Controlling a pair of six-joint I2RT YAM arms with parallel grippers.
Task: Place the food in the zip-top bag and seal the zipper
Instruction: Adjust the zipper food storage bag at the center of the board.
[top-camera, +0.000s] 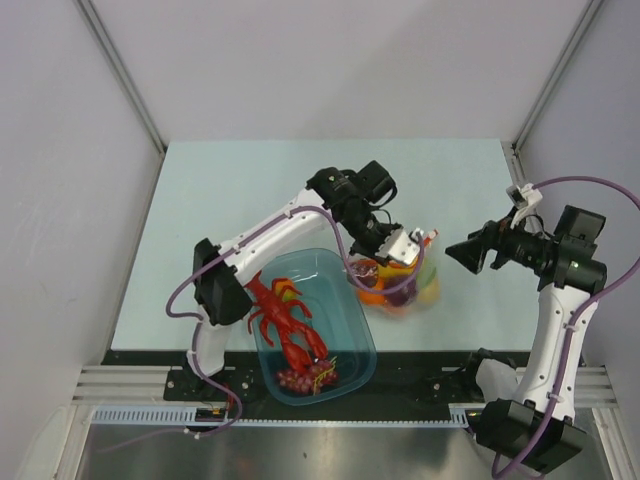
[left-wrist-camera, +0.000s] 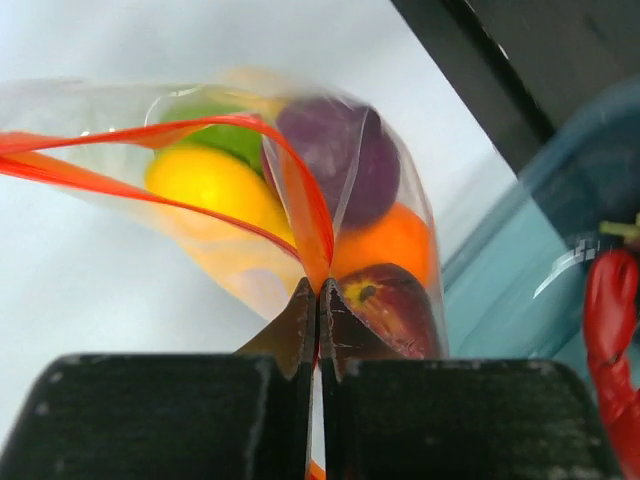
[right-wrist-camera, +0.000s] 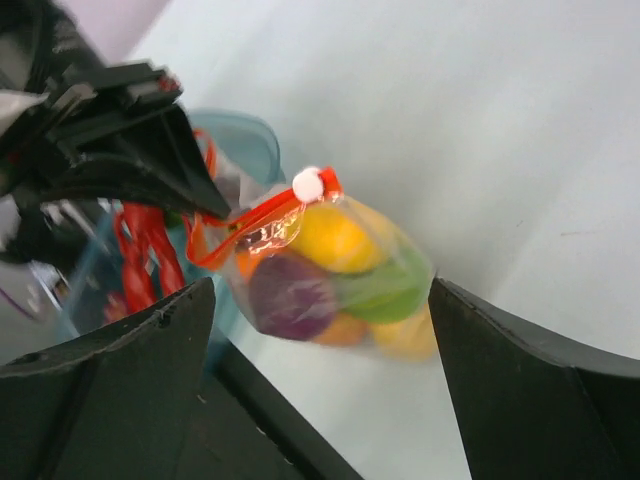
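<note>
Left gripper (left-wrist-camera: 318, 305) is clamped tight on the red zipper (left-wrist-camera: 310, 215) of the zip-top bag (right-wrist-camera: 400, 262). The food (right-wrist-camera: 330, 240) is inside the bag. The bag is just beside the blue tub (top-camera: 325, 275), at its 3 o'clock. Right gripper (top-camera: 468, 252), fingers spread wide, stands at the bag's 3 o'clock, apart from it.

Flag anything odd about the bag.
The zipper gapes: its two red strips bow apart with the food already inside the zip-top bag. The left gripper pinches just one end; the right gripper is open, clear of it.
</note>
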